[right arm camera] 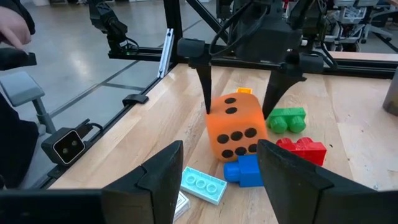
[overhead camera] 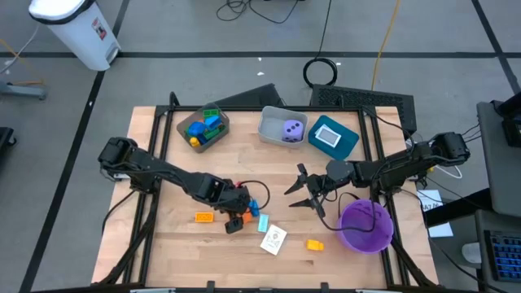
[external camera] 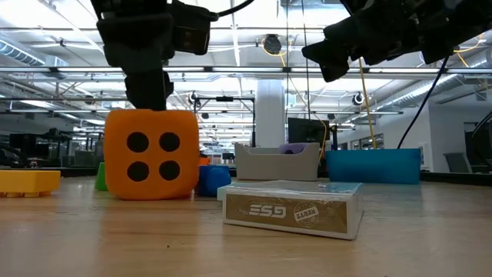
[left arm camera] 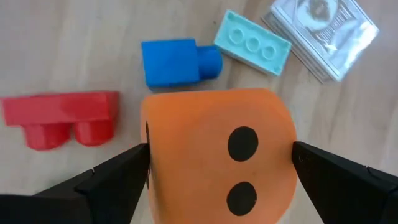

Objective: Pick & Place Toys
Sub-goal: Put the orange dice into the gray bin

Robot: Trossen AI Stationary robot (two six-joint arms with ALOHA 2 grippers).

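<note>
Left gripper point(left arm camera: 217, 165) sits low over the orange die point(left arm camera: 217, 155), fingers spread wide, one on each side of it. Tips look touching or just about touching the die's sides; not squeezing yet as far as I can tell, and the die rests on the table point(overhead camera: 163, 244) in the low view. So nothing is held.

Die is on the front-centre of the table. Tight around it: blue block point(left arm camera: 177, 61) touching or just beside its far face, red block point(left arm camera: 62, 118) close on one side, green block point(right arm camera: 287, 119) behind, pale teal plate point(left arm camera: 252, 42) and the card pack point(left arm camera: 323, 34) a bit farther off. Orange block point(overhead camera: 203, 216) and yellow block point(overhead camera: 314, 243) lie apart.

Step in hand, my read: grasp the die. To do it well, close evenly on the two flat faces, keep the fingers centred so it doesn't twist, lift straight up to clear the blue block. Purple die point(overhead camera: 291, 129) already sits in the grey bin point(overhead camera: 269, 130), likely the drop spot.

Right gripper point(overhead camera: 305, 195) hovers mid-table, partly open, empty, near the purple bowl point(overhead camera: 366, 228).
</note>
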